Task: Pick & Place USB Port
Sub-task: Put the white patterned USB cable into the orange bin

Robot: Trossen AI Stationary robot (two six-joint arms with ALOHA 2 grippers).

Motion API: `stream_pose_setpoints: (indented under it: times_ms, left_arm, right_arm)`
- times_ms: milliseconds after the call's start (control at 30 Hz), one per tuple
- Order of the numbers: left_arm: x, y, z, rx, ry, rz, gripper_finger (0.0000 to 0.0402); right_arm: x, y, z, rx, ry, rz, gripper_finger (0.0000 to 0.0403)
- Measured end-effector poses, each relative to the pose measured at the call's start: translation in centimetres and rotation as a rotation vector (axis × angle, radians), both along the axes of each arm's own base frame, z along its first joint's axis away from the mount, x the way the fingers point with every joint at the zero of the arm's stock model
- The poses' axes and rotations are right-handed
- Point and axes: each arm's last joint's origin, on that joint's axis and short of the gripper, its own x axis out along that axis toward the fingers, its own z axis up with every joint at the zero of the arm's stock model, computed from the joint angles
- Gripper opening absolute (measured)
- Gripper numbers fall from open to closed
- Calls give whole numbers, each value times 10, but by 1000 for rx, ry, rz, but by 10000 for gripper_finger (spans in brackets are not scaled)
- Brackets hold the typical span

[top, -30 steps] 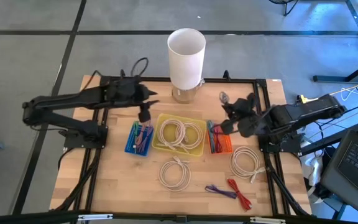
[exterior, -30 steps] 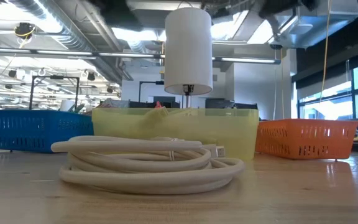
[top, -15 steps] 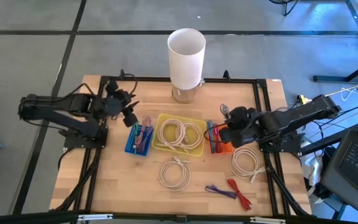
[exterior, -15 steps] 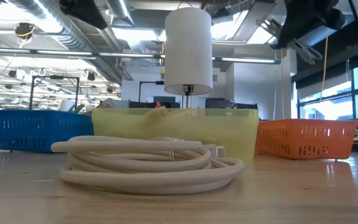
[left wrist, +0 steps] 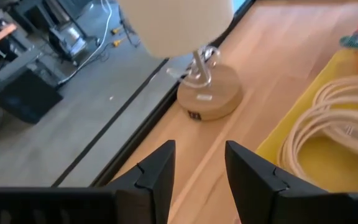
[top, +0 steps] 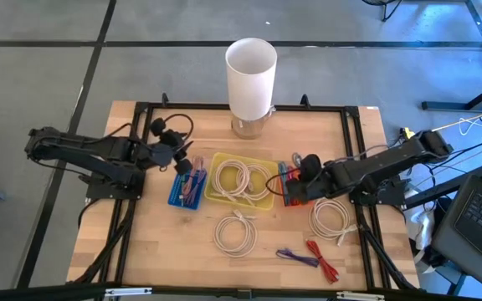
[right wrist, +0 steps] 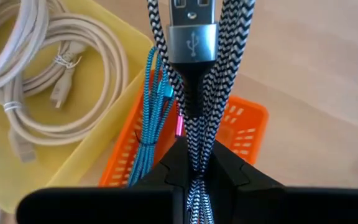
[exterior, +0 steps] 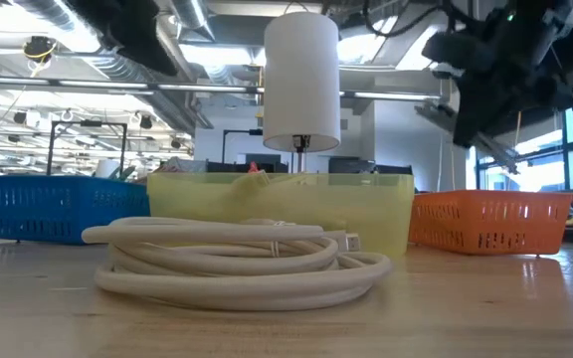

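My right gripper (right wrist: 194, 163) is shut on a black-and-white braided USB cable whose silver plug (right wrist: 191, 31) sticks out past the fingers. It hovers over the orange basket (right wrist: 244, 127), which holds a teal cable (right wrist: 151, 118); in the high view the gripper (top: 294, 181) is above that basket (top: 301, 196). My left gripper (left wrist: 201, 155) is open and holds nothing. It hangs over the far end of the blue basket (top: 187, 188), next to the yellow tray (top: 243, 180) of coiled white cables. My right gripper pinches the doubled braided strands (right wrist: 196, 140) between its two fingers, a short way behind the plug. The fingers point across the cable. The cable is lifted clear above the orange basket, its plug end pointing away from the gripper.
A white-shaded lamp (top: 251, 75) stands at the table's far edge on a round wooden base (left wrist: 207, 99). Two white cable coils (top: 237, 232) (top: 333, 217) and purple and red cables (top: 310, 255) lie on the near part of the table.
My right gripper has come down toward the orange basket, moving a little nearer, still carrying the braided cable. My left arm has folded back toward the table's left, and its gripper has stayed by the far end of the blue basket.
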Motion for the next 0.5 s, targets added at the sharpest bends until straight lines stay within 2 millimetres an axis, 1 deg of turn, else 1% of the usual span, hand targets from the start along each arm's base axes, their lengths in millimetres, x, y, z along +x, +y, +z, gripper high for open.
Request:
stream_pose_setpoints:
  times_ms: [267,500]
  left_arm:
    - [6,-1,7,40,-50,-39,131]
    - [7,-1,9,39,-71,-39,130]
  right_arm:
    - [5,-13,-29,96,-56,-24,31]
    - [0,-17,-44,123,-41,-54,31]
